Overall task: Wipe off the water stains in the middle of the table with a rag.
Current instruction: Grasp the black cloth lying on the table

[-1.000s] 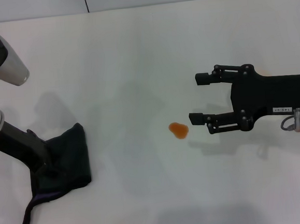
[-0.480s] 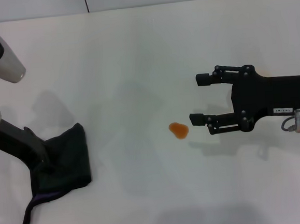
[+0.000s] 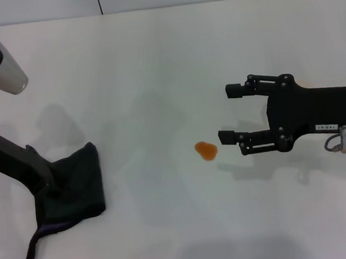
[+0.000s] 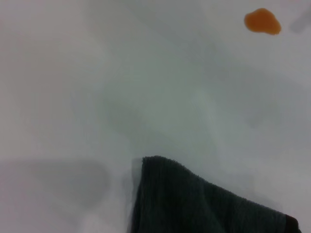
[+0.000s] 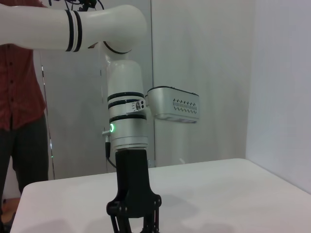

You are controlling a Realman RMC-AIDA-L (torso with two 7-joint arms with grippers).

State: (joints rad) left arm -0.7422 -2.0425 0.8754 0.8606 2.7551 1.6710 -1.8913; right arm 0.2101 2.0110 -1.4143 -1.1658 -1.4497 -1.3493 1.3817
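The rag (image 3: 75, 185), dark with a purplish hem and a thin tail, lies crumpled at the near left of the white table (image 3: 156, 65). My left gripper (image 3: 49, 188) is down on the rag's left part, and the cloth hides its tips. The rag's edge also shows in the left wrist view (image 4: 194, 204). The orange water stain (image 3: 206, 151) sits mid-table, well right of the rag, and shows in the left wrist view (image 4: 262, 22). My right gripper (image 3: 229, 113) is open and empty, hovering just right of the stain.
The right wrist view shows my left arm standing on the table with its gripper (image 5: 133, 216) at the bottom, a person in a red shirt (image 5: 19, 73) beyond the table's edge, and a white housing on the arm's side.
My left arm's upper part has shifted slightly. The rag, the stain and the right gripper have not moved.
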